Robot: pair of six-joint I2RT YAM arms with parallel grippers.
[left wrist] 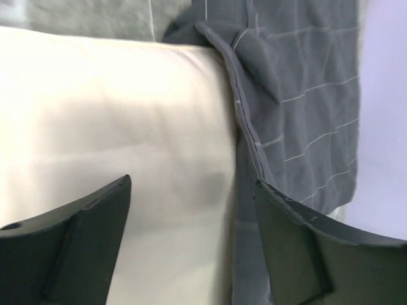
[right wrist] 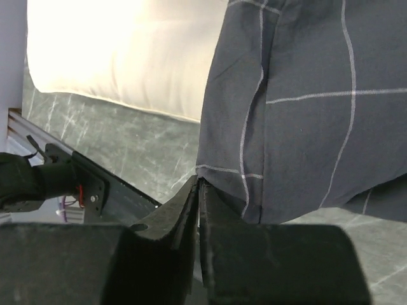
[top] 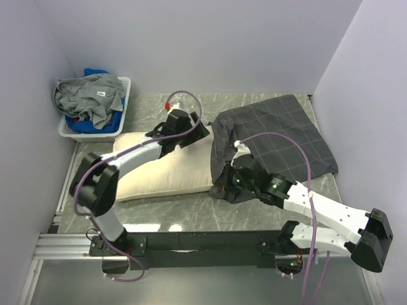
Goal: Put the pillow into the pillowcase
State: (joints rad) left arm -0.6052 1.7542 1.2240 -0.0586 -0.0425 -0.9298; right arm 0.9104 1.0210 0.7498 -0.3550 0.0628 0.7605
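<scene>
Right hand [right wrist: 198, 184]: closed tight on the near hem of the pillowcase [top: 280, 136], just off the near right corner of the pillow [top: 165, 171]. The pillow lies flat on the worktop [top: 210, 213], running left to right. The pillowcase's hemmed edge laps over the pillow's right end, and the rest of the cloth is spread out beyond that end. Left hand [left wrist: 192, 182]: open wide, holding nothing, poised over the pillow's far right part, beside the hem. Beyond the pillow's far left corner stands a white basket [top: 79, 135] of clothes [top: 89, 95].
</scene>
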